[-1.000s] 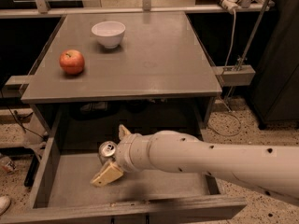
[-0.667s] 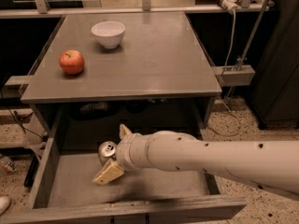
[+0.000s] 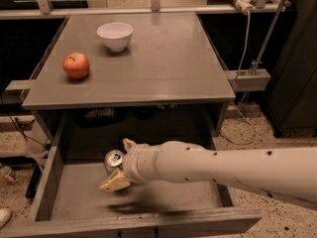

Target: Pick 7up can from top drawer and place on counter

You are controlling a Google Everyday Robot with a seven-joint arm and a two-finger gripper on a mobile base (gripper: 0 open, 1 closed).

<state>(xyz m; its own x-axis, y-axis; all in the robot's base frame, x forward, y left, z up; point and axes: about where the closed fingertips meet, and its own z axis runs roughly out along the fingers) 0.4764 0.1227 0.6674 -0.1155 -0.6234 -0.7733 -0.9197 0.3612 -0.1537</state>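
Reaching into the top drawer (image 3: 51, 178), my gripper (image 3: 120, 165) sits around the 7up can (image 3: 114, 158), not yet clamped; a loose hold would spill it before the counter (image 3: 158, 68).

Arm (image 3: 223, 167): thick cream-white tubular shell, smooth, w/ small dark round holes scattered along its length; ring seam at wrist collar. Gripper (image 3: 118, 166), inside top drawer (image 3: 49, 180) and closing on 7up can (image 3: 114, 158): two tan wedge-shaped fingers (image 3: 115, 182), yellower than arm shell, approx. triangular tips.
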